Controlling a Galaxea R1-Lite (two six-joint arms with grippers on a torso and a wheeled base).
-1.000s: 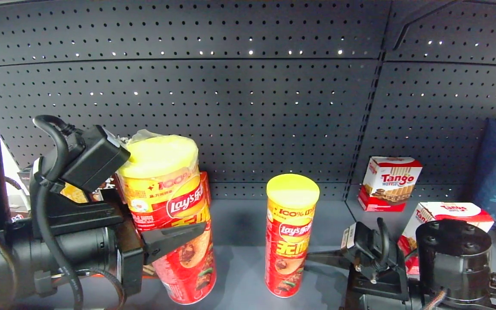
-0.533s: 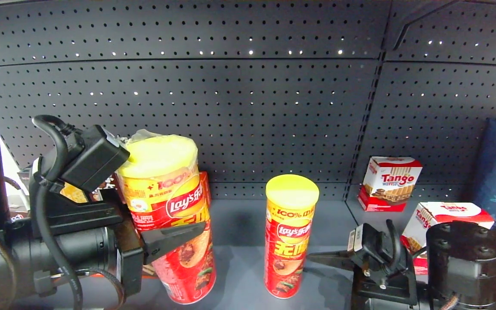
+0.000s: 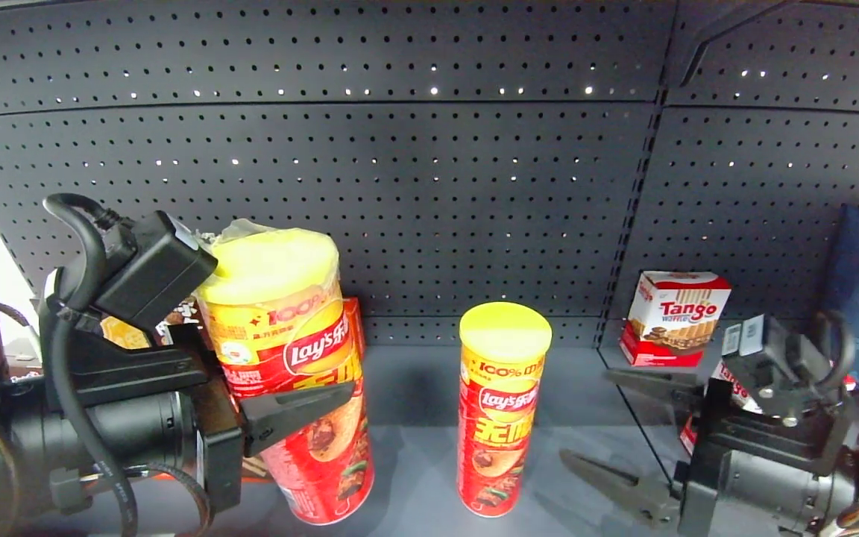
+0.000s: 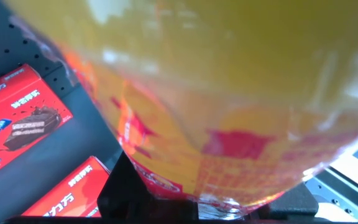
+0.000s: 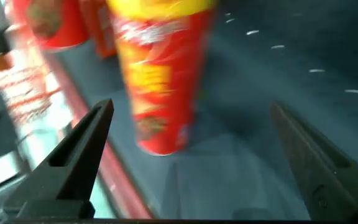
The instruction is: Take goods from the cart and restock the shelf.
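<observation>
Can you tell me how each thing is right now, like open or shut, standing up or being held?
left gripper: shut on the held chip can.
held chip can: gripped, leaning slightly, yellow lid on.
standing chip can: upright on the shelf, lid on, nothing touching it.
right gripper: open, empty, beside the standing chip can.
wafer box: upright on the shelf, closed.

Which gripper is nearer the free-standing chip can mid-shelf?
Right. The right gripper sits open just beside the standing can; the left gripper holds a second can farther off.
</observation>
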